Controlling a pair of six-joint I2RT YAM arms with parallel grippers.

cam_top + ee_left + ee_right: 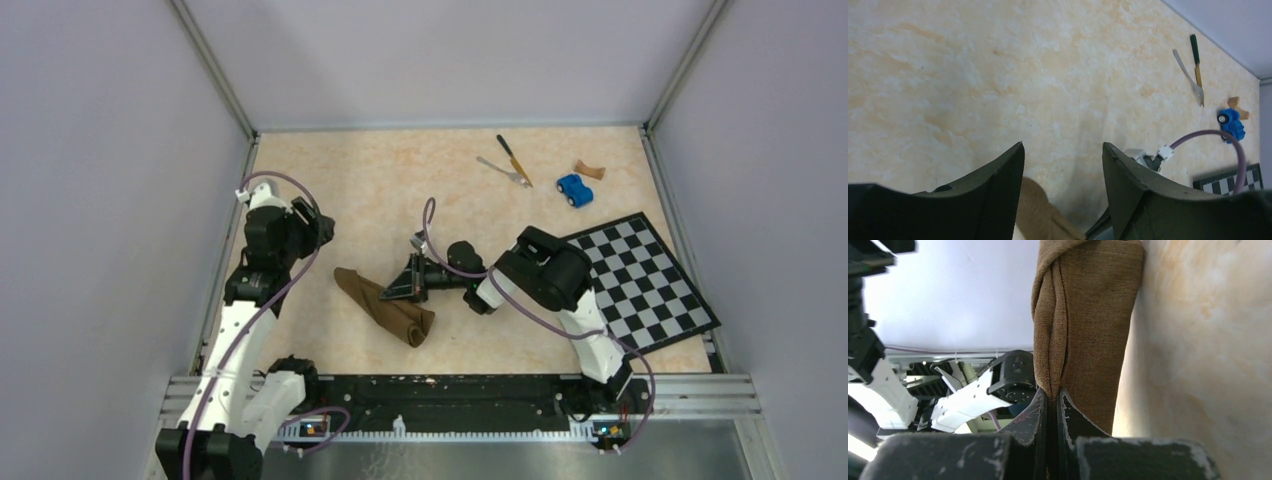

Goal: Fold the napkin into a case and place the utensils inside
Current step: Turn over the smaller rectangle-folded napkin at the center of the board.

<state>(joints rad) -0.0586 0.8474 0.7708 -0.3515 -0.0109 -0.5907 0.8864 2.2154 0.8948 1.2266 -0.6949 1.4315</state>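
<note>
Item 1: dark brown folded cloth napkin (385, 305), a narrow strip on the worktop (400, 180). Your right claw (1052, 396) is clamped on its fold, probably to keep the layers together.

Item 2: your left claw (1063, 150), parted and empty, just left of the strip.

Item 3: slim dark-green-handled knife (514, 158) and small silver metal fork (503, 171), well beyond your right claw.

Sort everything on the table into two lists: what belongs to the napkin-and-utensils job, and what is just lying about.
For the job: napkin, knife, fork.
Lying about: blue toy car, checkered board, small wooden piece.
</note>
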